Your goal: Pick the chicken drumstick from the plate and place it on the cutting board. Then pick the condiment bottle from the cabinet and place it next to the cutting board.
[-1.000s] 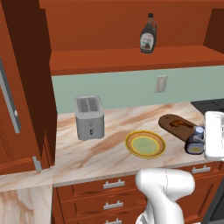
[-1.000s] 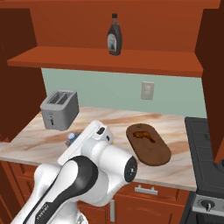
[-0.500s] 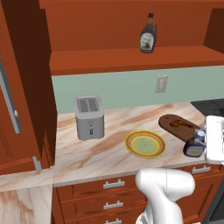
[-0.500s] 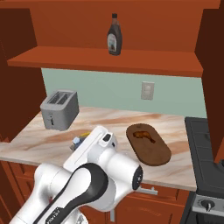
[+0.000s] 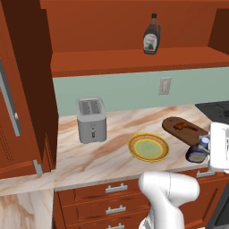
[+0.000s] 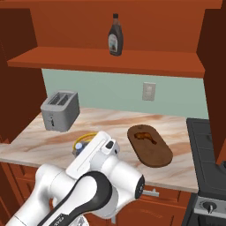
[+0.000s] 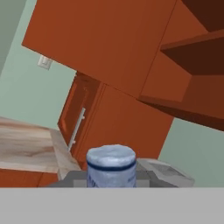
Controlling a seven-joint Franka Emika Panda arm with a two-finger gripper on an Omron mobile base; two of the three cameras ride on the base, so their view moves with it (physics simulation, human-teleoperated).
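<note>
Jaws clamped tight on the squat dark blue condiment bottle with its light blue cap, low over the marbled counter, just beside the dark oval wooden cutting board, drumstick aboard.

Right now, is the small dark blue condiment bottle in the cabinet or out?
Out. The small dark blue condiment bottle sits at the counter's front edge beside the dark brown wooden cutting board, its light blue cap between the fingers.
</note>
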